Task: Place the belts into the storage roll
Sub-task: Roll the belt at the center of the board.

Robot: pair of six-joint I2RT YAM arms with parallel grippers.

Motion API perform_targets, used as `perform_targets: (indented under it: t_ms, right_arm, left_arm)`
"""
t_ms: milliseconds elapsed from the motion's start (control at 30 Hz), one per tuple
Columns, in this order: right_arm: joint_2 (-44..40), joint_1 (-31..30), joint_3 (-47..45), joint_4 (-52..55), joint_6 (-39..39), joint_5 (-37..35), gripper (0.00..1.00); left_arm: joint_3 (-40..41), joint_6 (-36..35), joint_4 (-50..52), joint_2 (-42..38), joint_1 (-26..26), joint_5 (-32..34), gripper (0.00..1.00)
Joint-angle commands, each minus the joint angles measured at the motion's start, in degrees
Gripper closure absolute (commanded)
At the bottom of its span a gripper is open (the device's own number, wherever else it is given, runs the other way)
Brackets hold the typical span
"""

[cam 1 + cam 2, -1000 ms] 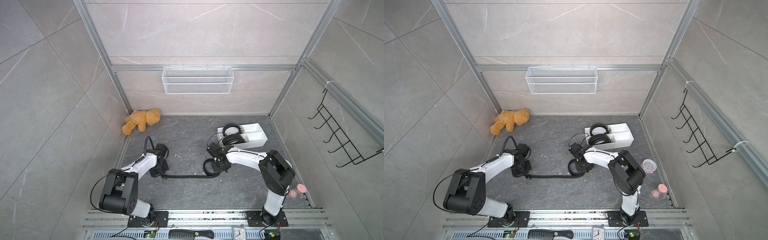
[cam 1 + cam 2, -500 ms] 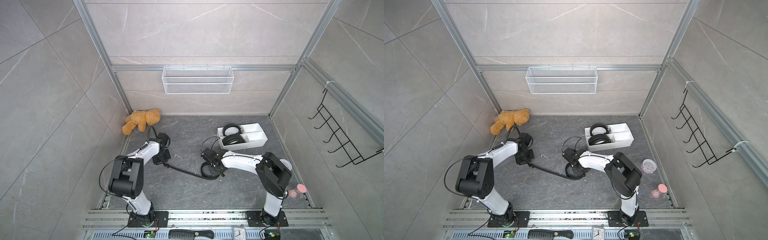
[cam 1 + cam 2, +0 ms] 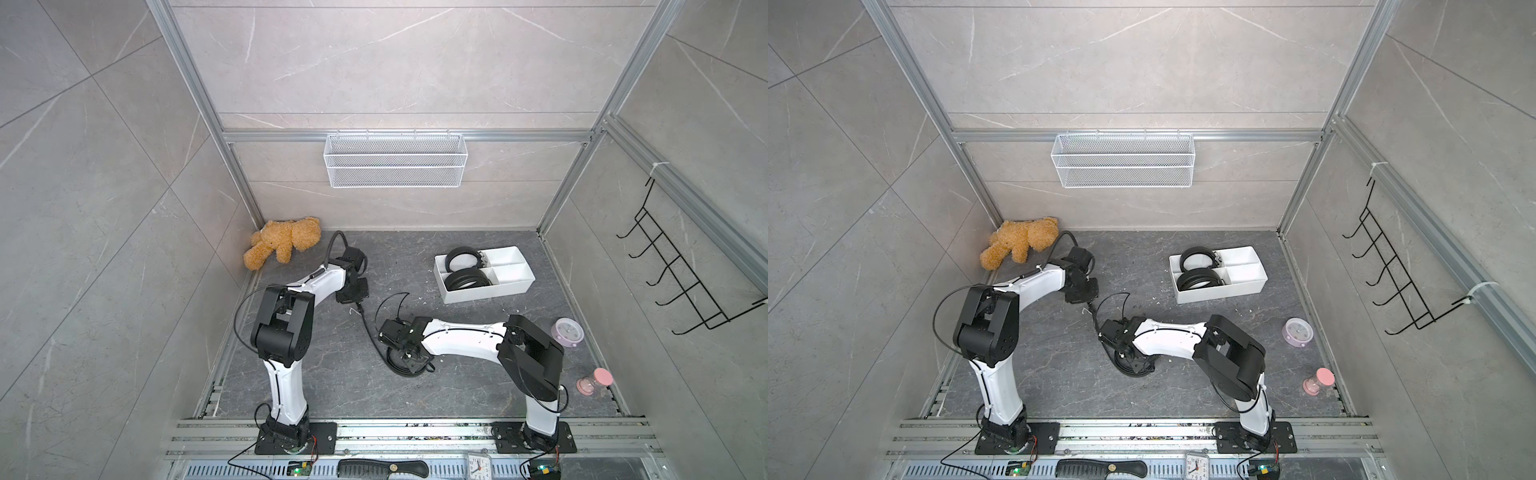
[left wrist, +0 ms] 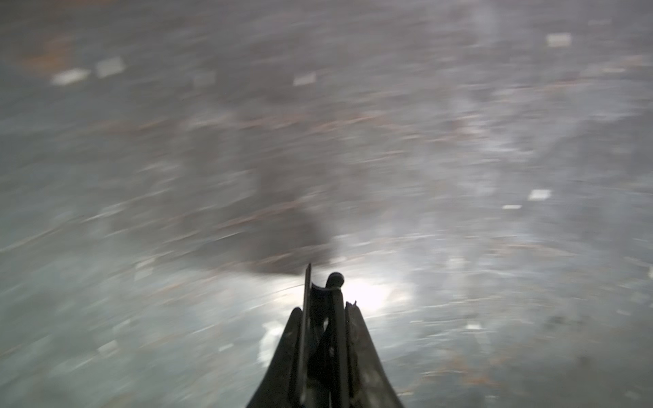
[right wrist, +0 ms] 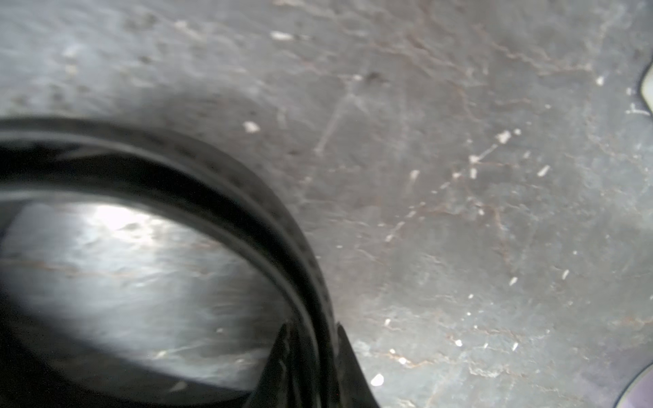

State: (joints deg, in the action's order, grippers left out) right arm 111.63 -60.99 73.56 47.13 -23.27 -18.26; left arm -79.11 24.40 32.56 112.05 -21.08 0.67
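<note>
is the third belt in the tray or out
Out: the third belt lies half coiled on the floor, held by left gripper and right gripper, apart from the tray.

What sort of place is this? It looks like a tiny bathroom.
Likely a test booth mocked up as a tiled bathroom, not a real room: tile panels in a bare aluminium frame, a wall-hung wire basket, two robot arms bolted to a rail.

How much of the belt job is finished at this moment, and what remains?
Done: two coiled belts lie in two compartments of the white tray. In hand: the third belt is on the floor, partly coiled; the left jaws pinch one end, the right jaws grip the coil. Left: finish coiling it and place it in an empty compartment.
</note>
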Motion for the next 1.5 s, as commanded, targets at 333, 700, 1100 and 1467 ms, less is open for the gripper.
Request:
perform_targets:
  t_ms: [333, 700, 1100, 1467]
  right_arm:
    - [3.9, -3.7, 2.1, 3.6, -0.2, 4.1, 0.96]
    - [3.7, -3.7, 1.4, 3.6, -1.1, 3.6, 0.97]
    - [2.6, -3.7, 0.5, 2.8, -1.3, 3.6, 0.96]
    - [3.1, -3.7, 0.4, 2.0, -1.8, 4.0, 0.96]
  left_arm:
    - [-10.3, -4.4, -3.0, 8.2, -7.0, -6.8, 0.54]
    - [-3.5, -0.7, -6.1, -6.5, -2.9, -8.8, 0.04]
    - [20.7, 17.4, 8.4, -30.0, -1.0, -7.0, 0.15]
    - [43.4, 37.1, 9.5, -54.1, -12.5, -10.8, 0.57]
